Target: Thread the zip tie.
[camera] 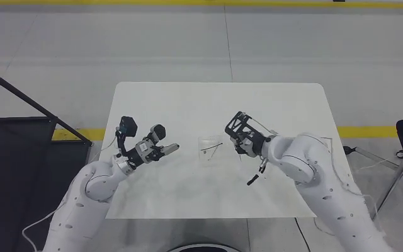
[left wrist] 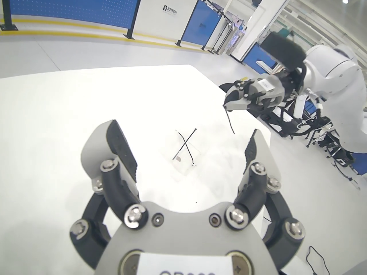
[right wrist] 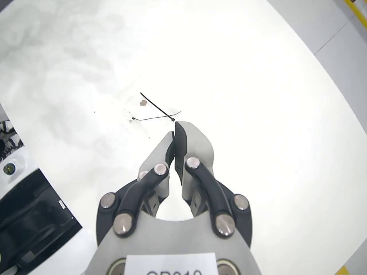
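Well, the right gripper [left wrist: 228, 102] pinches one zip tie [left wrist: 229, 120], hanging near-upright at middle right of the frame; the left gripper [left wrist: 185, 128], spread wide and empty, faces it from lower left, with two spare ties [left wrist: 185, 144] crossed on the table [left wrist: 86, 92] between them

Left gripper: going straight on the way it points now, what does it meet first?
Probably the right gripper and its zip tie, ahead of the open left gripper, though its height is unclear. The two crossed zip ties on the table lie below its path.
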